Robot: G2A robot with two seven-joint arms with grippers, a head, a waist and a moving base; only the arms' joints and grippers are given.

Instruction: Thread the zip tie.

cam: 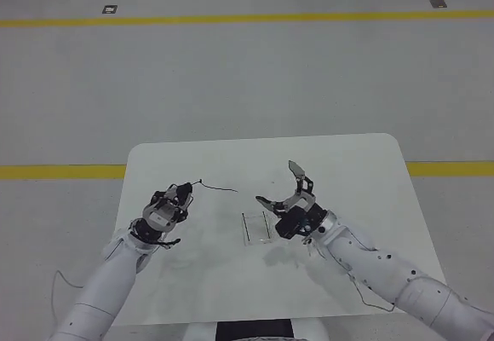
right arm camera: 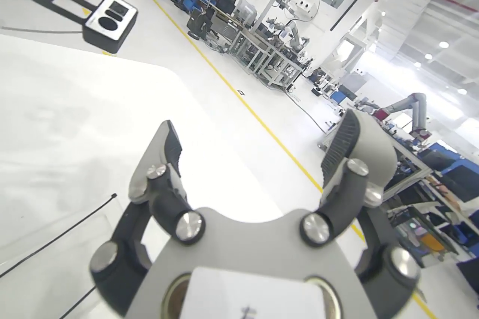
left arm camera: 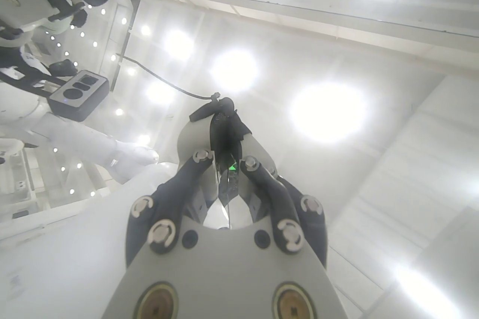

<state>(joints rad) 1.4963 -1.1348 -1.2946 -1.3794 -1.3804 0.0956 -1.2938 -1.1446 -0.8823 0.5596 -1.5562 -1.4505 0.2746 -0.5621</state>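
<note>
Top view has the left jaws pinched shut on the zip tie point(cam: 217, 187), left of middle high above the worktop point(cam: 358, 162), its tail offered toward the wide-open right jaws, probably for threading.

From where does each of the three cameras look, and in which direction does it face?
Top view: above the arms, looking down at the table; the left gripper and right gripper show.
Left wrist view: on that wrist, facing up at ceiling lights; its gripper is shut on the zip tie.
Right wrist view: on that wrist, facing across the table edge into the hall; its gripper is open.
Shared: top and left wrist views both show the zip tie.
</note>
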